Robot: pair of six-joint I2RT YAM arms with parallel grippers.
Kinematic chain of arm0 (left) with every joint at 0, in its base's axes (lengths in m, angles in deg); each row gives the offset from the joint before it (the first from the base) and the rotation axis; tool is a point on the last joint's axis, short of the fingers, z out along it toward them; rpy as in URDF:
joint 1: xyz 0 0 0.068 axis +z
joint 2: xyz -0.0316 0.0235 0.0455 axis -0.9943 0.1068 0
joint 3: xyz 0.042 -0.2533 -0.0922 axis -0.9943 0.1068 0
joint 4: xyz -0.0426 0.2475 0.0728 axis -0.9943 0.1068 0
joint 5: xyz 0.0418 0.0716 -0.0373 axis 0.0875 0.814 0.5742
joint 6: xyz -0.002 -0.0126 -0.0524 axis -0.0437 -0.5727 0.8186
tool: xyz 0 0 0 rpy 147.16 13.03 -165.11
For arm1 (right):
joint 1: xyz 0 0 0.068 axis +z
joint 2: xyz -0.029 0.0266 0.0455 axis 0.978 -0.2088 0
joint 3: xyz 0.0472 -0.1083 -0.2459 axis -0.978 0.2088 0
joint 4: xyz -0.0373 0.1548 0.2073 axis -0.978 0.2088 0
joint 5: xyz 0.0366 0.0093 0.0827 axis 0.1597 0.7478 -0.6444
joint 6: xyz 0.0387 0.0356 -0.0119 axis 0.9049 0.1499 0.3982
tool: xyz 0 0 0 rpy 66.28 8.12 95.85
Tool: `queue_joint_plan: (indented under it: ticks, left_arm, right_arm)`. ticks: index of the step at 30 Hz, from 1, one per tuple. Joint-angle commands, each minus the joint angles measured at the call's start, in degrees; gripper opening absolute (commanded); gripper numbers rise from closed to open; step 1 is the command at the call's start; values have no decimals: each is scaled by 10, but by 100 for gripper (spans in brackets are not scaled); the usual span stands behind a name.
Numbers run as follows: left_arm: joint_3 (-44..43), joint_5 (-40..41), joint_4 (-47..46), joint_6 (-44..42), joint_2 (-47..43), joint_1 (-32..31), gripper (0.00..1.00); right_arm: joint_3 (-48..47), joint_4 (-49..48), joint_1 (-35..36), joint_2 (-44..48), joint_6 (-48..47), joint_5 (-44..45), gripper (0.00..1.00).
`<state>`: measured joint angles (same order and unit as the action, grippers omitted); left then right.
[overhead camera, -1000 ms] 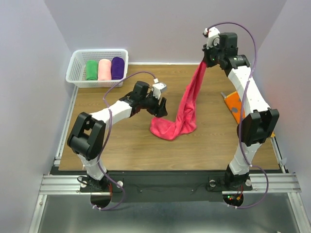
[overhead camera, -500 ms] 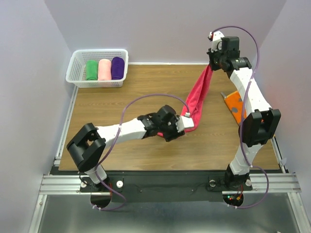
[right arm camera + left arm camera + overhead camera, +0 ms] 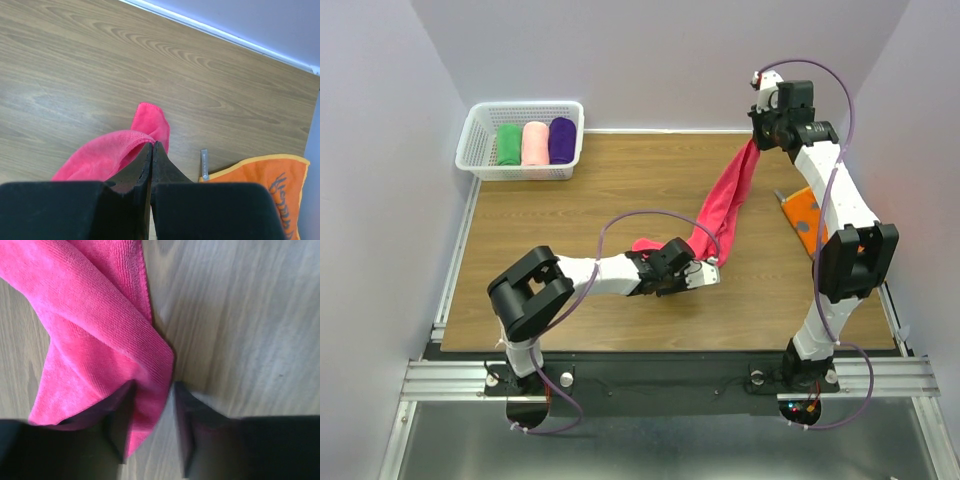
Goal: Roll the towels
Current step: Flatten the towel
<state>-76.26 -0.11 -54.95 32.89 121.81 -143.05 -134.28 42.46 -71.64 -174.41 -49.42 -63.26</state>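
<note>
Corner of pink towel (image 3: 95,340) lies between fingers of left pincer (image 3: 151,390).

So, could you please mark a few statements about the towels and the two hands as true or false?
1. The right hand is shut on the pink towel, holding one end up off the table. True.
2. The basket holds four rolled towels. False: it holds three, a green roll, a pale pink roll and a purple roll.
3. The left hand has a finger on either side of the pink towel's lower end. True.
4. The orange towel sits rolled in the basket. False: it lies unrolled on the table's right side.
</note>
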Motion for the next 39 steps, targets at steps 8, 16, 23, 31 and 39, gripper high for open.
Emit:
queue_joint_plan:
  ticks: [8, 16, 23, 31, 39]
  left_arm:
    - [-15, -62, 108, 3, -154, 6, 0]
    - [-80, -259, 242, 33, -265, 45, 0]
    - [-116, -415, 301, -58, -163, 292, 0]
    - [-161, -426, 249, -70, 1, 420, 18]
    - [-218, -350, 219, -47, -23, 490, 49]
  right_arm:
    - [5, -17, -5, 57, -1, -19, 1]
    - [46, -15, -7, 137, -2, -7, 0]
    - [106, -12, -9, 165, -12, -11, 0]
    - [183, -14, -9, 109, 0, -82, 1]
    - [157, -36, -9, 18, 6, -98, 1]
